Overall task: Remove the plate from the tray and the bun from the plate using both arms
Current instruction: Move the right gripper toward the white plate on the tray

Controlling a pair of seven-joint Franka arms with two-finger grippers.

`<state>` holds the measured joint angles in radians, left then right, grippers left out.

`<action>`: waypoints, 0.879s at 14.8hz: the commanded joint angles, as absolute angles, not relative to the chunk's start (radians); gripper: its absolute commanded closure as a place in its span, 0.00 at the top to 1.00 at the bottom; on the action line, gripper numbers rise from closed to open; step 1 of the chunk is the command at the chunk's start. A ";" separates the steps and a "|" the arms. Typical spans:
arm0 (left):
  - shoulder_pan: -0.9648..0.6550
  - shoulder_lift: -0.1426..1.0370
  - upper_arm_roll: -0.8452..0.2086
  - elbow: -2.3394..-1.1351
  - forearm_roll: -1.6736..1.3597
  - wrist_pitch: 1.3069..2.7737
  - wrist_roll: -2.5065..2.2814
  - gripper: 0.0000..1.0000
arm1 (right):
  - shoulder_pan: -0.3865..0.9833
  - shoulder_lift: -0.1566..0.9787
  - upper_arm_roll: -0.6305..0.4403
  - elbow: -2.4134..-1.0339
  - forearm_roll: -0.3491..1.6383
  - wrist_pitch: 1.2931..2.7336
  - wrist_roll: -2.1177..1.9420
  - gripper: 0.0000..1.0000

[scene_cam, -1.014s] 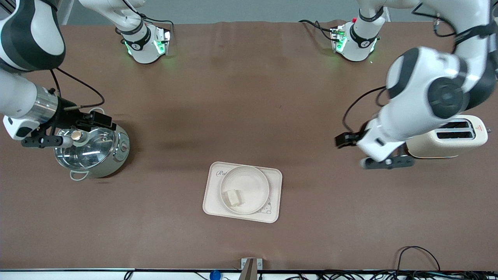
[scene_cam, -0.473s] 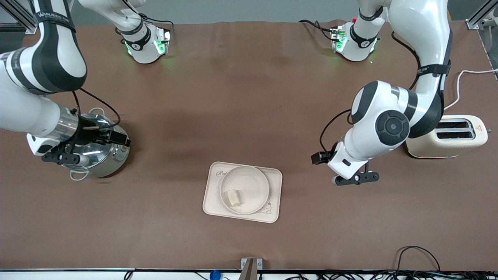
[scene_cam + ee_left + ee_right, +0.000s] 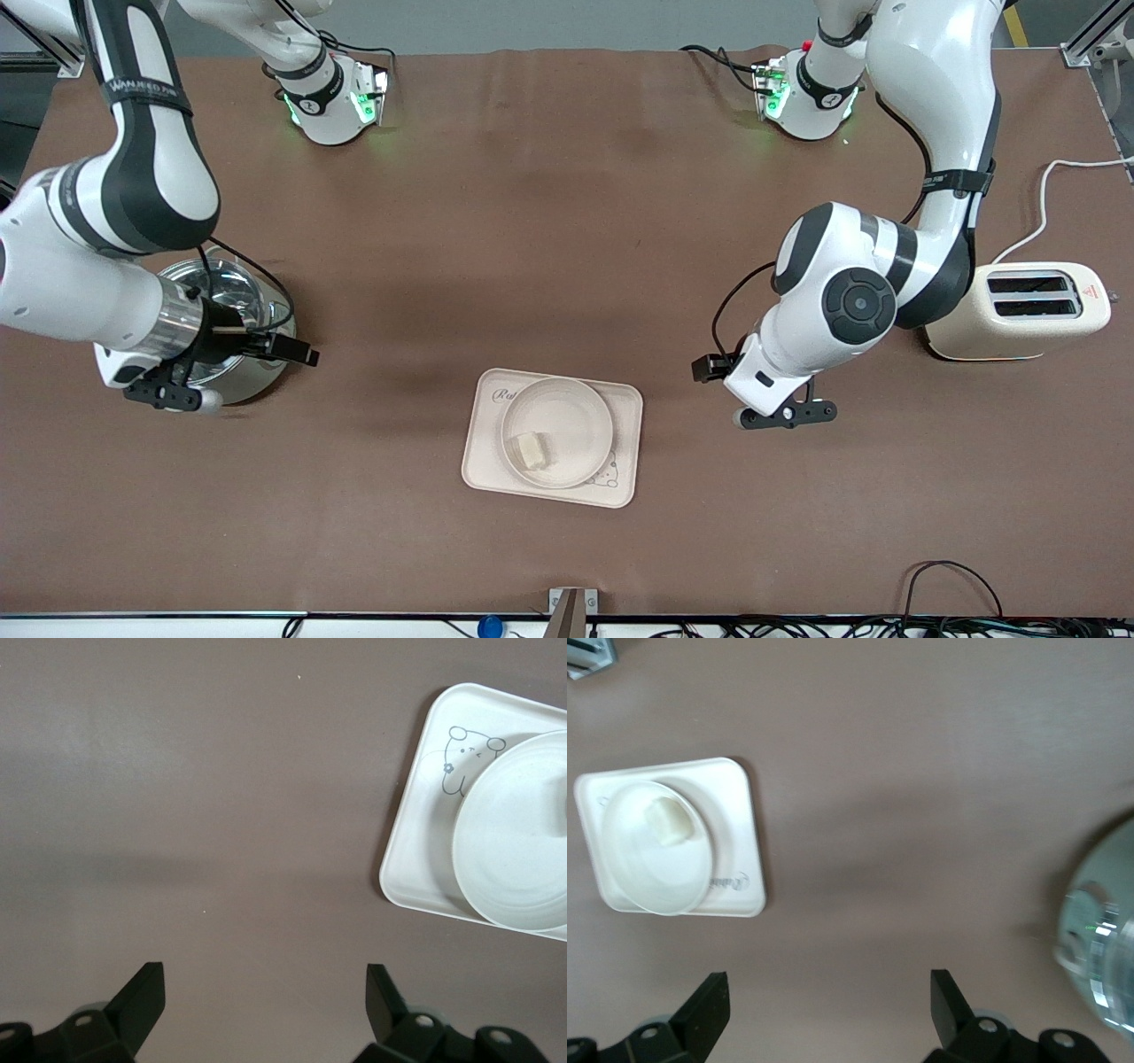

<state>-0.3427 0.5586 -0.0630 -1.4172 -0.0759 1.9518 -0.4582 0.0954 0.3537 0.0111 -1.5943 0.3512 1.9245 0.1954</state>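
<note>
Plate: we see the round cream plate sitting on the rectangular cream tray with its bear drawing, between the two grippers and nearer the front camera than both.
Bun: the pale bun lies inside the plate, close to the rim on the side toward the right gripper.
Left gripper: we find the left gripper high over bare brown table, just beside the tray at the left arm's end; its fingers are spread wide and hold nothing.
Right gripper: the right gripper hangs over the edge of the steel pot with its glass lid, well apart from the tray; its fingers are spread wide and empty.
Toaster: a cream two-slot toaster stands beside the left arm's elbow, farther toward that end of the table than the left gripper.
</note>
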 commanded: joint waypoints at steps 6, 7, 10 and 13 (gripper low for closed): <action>-0.345 0.574 -0.060 -1.399 -0.072 1.953 -0.460 1.00 | 0.193 0.606 0.017 -1.511 0.440 2.245 0.275 1.00; -0.345 0.578 -0.058 -1.397 -0.074 1.953 -0.460 1.00 | 0.227 0.627 0.017 -1.511 0.477 2.282 0.278 1.00; -0.344 0.583 -0.058 -1.394 -0.075 1.953 -0.460 1.00 | 0.308 0.669 0.017 -1.525 0.518 2.380 0.285 0.97; -0.339 0.577 -0.058 -1.396 -0.072 1.953 -0.456 1.00 | 0.380 0.709 0.017 -1.531 0.518 2.453 0.285 0.61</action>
<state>-0.3400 0.5731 -0.0619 -1.4147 -0.0759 1.9529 -0.4582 0.3480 0.6852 0.0227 -1.5367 0.4956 2.4131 0.2794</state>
